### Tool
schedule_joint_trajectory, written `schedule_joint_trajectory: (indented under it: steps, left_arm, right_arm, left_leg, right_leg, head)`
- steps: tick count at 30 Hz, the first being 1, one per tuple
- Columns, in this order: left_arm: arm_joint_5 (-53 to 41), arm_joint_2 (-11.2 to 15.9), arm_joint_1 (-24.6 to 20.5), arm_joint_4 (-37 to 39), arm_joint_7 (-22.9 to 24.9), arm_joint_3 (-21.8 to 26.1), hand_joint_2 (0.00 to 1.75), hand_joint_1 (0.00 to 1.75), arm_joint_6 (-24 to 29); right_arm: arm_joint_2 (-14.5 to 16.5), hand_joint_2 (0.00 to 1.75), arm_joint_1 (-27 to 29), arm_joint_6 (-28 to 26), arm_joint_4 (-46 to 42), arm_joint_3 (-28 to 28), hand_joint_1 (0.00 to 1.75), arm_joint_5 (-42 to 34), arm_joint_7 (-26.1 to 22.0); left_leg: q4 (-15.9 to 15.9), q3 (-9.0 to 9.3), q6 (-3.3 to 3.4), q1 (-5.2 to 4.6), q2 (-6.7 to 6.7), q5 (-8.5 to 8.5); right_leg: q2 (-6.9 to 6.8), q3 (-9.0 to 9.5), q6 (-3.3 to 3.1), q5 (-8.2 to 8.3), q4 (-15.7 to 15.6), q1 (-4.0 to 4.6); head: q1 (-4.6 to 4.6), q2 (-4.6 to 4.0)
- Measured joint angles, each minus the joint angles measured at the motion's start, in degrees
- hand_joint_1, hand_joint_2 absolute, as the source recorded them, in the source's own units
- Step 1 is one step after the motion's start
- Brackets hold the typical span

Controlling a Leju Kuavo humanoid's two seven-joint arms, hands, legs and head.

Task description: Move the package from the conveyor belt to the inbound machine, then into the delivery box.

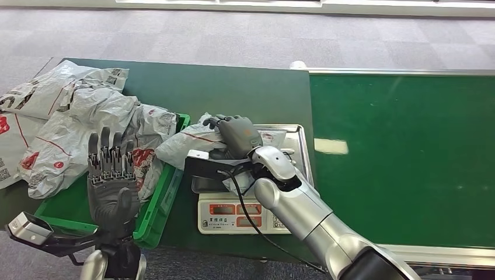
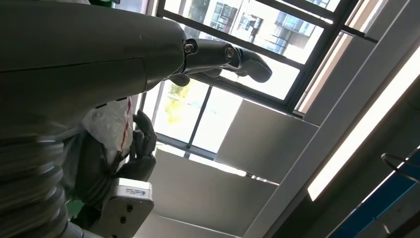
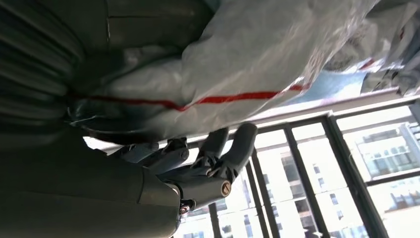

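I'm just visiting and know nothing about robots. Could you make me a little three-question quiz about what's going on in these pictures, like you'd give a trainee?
1. True or false: the right hand is letting go of a white package over the scale.
2. Where does the heap of other packages lie?
A. on the bare green belt
B. in and around the green tray
C. on the floor
3. Fill in: the left hand is raised with its fingers ____ and holds nothing.

Key
1. True; the right wrist view shows the fingers open beside the bag.
2. B; the green tray sits left of the scale, while the conveyor belt is bare.
3. Apart.
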Motion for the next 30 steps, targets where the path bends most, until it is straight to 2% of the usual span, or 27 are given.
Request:
schedule_joint_trajectory:
  steps: [5,11,16,20,26,28,30]
  left_arm:
    - [-0.01,0.09,1.13,-0.79,-0.35,0.00,1.75,0.00,0.29]
    - [-0.56,0.27,1.93,-1.55,-0.96,0.00,1.75,0.00,1.07]
    - [-0.84,0.32,2.06,-1.86,-1.38,0.01,1.75,0.00,1.42]
    - [-2.15,0.40,2.55,-2.55,-2.21,0.20,1.75,0.00,2.44]
    - [-9.39,0.69,2.36,-4.31,-4.04,0.89,1.75,0.00,6.10]
    - [-15.92,0.98,1.37,-4.71,-4.27,1.06,1.75,0.00,9.19]
    - [-27.49,1.94,-0.96,-4.91,-3.17,1.15,1.75,0.00,13.45]
  right_arm:
    - [-0.84,0.00,0.03,-3.05,-3.44,-0.01,0.00,1.08,2.67]
    - [-3.18,0.00,0.35,-5.81,-11.96,-2.51,0.00,0.95,3.84]
    - [-4.28,0.00,1.31,-8.60,-16.92,-4.65,0.00,-0.58,2.58]
    - [-5.81,0.00,3.61,-11.26,-24.72,-8.96,0.00,-4.49,-0.15]
    - [-6.80,0.00,8.77,-13.18,-36.60,-16.01,0.00,-6.41,-2.68]
    - [-6.89,0.00,10.31,-14.38,-39.26,-17.82,0.00,-6.05,-3.13]
    - [-6.90,0.00,12.12,-15.59,-41.64,-19.40,0.00,-5.55,-3.67]
  left_leg:
    - [0.00,0.01,0.00,0.00,0.03,0.00]
    - [0.01,0.01,0.00,0.00,0.02,-0.01]
    - [0.02,0.03,0.00,-0.01,0.01,-0.01]
    - [0.02,0.02,0.01,-0.01,0.01,-0.01]
    - [0.02,0.02,0.02,-0.03,0.02,-0.04]
    - [0.02,0.03,0.02,-0.04,0.03,-0.05]
    - [0.01,0.03,0.02,-0.03,0.01,-0.04]
  right_leg:
    - [0.02,-0.01,0.00,0.00,0.00,-0.01]
    - [0.02,0.00,0.00,0.00,0.00,-0.05]
    - [0.00,0.00,0.00,0.00,-0.01,-0.04]
    - [-0.01,0.01,0.00,0.00,-0.01,-0.04]
    - [0.00,0.00,0.01,-0.01,-0.03,-0.05]
    - [-0.01,0.00,0.01,-0.01,-0.04,-0.04]
    - [-0.09,0.02,0.01,-0.01,-0.04,-0.03]
  head:
    - [0.00,0.00]
    - [0.00,0.00]
    - [0.00,0.00]
    - [0.00,0.00]
    - [0.00,0.00]
    - [0.00,0.00]
    - [0.00,0.00]
